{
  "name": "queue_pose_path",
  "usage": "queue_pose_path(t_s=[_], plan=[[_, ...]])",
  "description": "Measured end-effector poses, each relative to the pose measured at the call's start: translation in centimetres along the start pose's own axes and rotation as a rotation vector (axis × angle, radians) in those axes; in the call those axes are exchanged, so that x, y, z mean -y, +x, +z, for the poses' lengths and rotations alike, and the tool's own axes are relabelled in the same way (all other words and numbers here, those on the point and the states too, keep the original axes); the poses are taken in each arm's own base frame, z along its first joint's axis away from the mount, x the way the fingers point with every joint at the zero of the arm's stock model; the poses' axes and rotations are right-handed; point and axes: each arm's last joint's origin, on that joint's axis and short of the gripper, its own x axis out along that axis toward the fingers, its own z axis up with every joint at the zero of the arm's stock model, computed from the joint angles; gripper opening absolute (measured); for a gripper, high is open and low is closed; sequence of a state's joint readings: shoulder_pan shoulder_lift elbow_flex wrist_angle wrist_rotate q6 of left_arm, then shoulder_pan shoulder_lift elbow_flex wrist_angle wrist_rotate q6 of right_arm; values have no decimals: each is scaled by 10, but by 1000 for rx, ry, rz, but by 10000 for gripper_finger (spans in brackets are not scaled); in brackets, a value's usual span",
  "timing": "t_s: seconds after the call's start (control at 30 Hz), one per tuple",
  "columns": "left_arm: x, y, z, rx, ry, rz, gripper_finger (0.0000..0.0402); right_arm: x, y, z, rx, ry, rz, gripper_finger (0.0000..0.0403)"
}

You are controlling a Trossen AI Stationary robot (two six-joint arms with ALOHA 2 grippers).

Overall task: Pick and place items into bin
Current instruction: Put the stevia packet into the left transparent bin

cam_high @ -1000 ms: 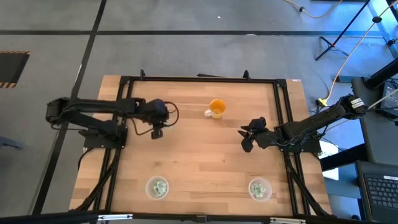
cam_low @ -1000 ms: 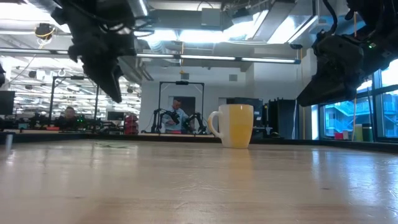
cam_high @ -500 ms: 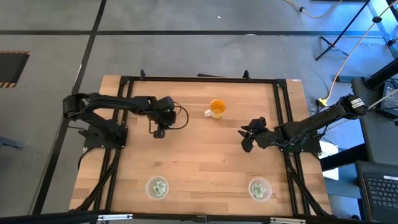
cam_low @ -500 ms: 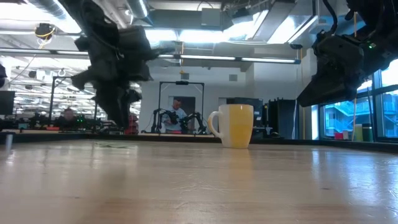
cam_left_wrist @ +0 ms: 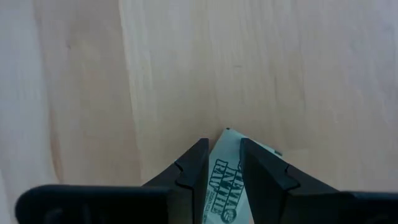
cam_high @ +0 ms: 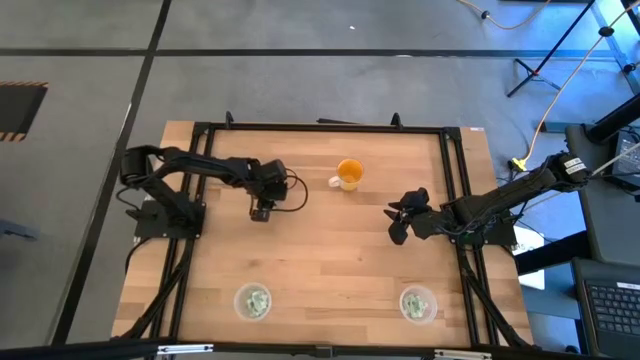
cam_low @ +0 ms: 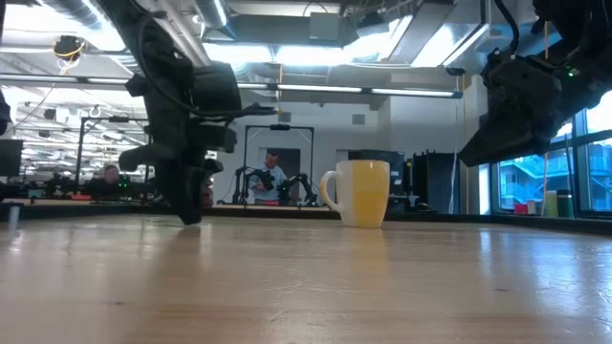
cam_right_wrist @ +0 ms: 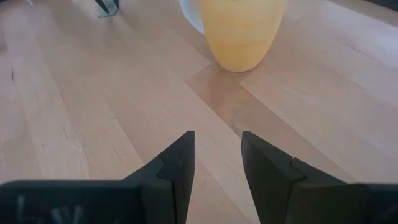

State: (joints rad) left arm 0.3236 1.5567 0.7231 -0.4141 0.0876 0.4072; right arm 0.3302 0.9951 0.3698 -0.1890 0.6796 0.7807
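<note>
Green-and-white packet (cam_left_wrist: pixel 225 180) lies between the left gripper's (cam_high: pixel 261 212) part-open fingers (cam_left_wrist: pixel 186 171), on the wooden table (cam_high: pixel 330 250). That gripper has come down and moved nearer the orange mug (cam_high: pixel 349 173) than before. The right gripper (cam_high: pixel 396 222) waits, fingers a little apart.

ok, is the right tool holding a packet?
No. In its wrist view the right tool shows only bare wood between its fingers, with the orange mug ahead of it.

Setting: open-plan robotics lab. Exposed ceiling ducts (cam_low: pixel 287 72), strip lighting, workbenches (cam_low: pixel 67 199), another robot rig (cam_low: pixel 273 177) and seated persons (cam_low: pixel 107 177) are seen beyond the wooden table (cam_low: pixel 306 287).
</note>
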Motion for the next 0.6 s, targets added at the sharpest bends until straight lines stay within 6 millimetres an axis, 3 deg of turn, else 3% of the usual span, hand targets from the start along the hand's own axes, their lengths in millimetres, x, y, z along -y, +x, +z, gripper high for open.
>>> queue_pose_path(t_s=[0.23, 0.6], plan=[[-1, 6, 0, -16, -2, -9, 78, 0, 0, 0, -1, -1, -1, 135], [-1, 6, 0, -20, -3, -1, 4, 0, 0, 0, -3, -3, -3, 135]])
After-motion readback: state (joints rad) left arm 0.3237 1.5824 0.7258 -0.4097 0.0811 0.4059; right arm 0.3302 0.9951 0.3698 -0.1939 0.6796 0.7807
